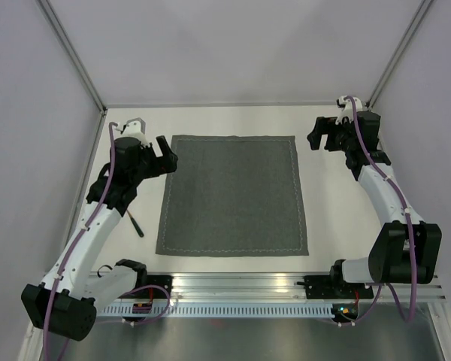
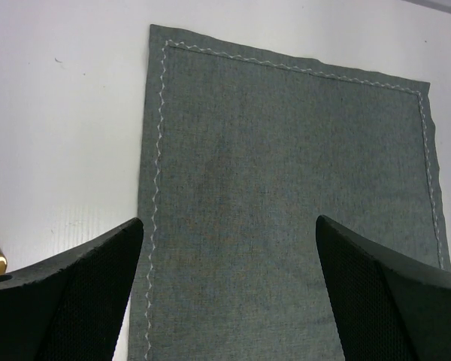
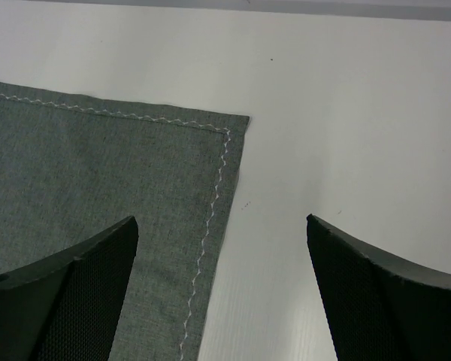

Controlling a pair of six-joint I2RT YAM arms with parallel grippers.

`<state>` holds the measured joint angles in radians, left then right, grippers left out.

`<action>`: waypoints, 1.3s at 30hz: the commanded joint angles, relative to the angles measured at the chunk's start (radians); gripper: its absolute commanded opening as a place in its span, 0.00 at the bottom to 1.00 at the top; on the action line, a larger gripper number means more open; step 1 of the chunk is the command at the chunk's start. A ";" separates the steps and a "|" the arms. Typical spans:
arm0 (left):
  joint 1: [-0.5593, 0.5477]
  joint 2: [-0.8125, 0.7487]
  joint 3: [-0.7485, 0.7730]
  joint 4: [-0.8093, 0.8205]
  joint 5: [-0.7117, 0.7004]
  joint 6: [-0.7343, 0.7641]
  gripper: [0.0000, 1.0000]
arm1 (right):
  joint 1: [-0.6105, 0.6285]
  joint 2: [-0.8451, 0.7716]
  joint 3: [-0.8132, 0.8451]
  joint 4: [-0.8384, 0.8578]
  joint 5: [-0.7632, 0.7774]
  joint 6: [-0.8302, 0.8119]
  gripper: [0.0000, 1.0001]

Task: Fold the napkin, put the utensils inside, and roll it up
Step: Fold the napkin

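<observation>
The large dark grey square fabric napkin (image 1: pixel 231 195) with the pale stitched line inside its hem lies flat and unfolded in the middle of the white tabletop (image 1: pixel 233 119), between my two arms, its edges roughly square to the rig. What matters for the first fold, as I read it, is the far edge. My left hand (image 1: pixel 165 154) sits just beside the far-left corner, and its wrist view looks along the napkin's left hem with the cloth running away beneath the fingers. My right hand (image 1: pixel 325 138) is off the far-right corner, a little apart from it over bare tabletop, and its wrist view shows that corner lying below, closer to one finger than the other. So the left is the nearer of the two. Both hands stand wide apart at the fingers, holding nothing, and I see neither touching the cloth. The folding looks not yet begun.
</observation>
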<state>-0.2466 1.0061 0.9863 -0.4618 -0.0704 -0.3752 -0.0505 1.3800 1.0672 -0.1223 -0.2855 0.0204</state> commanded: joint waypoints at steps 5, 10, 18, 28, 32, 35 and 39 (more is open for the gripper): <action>-0.071 -0.017 0.031 0.074 -0.016 0.071 1.00 | -0.006 -0.002 0.048 -0.011 -0.032 -0.011 0.98; -0.158 -0.018 0.029 0.101 -0.054 0.099 0.99 | -0.009 -0.001 0.060 -0.031 -0.046 -0.043 0.98; -0.457 0.125 0.020 0.209 -0.147 0.096 0.92 | -0.012 0.059 0.149 -0.123 -0.043 -0.034 0.98; -0.933 0.598 0.153 0.360 -0.252 0.110 0.86 | -0.026 0.087 0.162 -0.148 -0.029 -0.037 0.98; -1.039 0.724 0.189 0.457 -0.236 0.130 0.81 | -0.028 0.082 0.162 -0.152 -0.023 -0.042 0.98; -1.091 0.784 0.212 0.559 -0.210 0.142 0.78 | -0.026 0.082 0.160 -0.157 -0.020 -0.042 0.97; -1.140 0.906 0.302 0.578 -0.207 0.150 0.75 | -0.031 0.079 0.155 -0.158 -0.015 -0.042 0.96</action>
<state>-1.3640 1.8519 1.1938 0.0029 -0.2829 -0.2691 -0.0742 1.4673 1.1820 -0.2691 -0.3164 -0.0162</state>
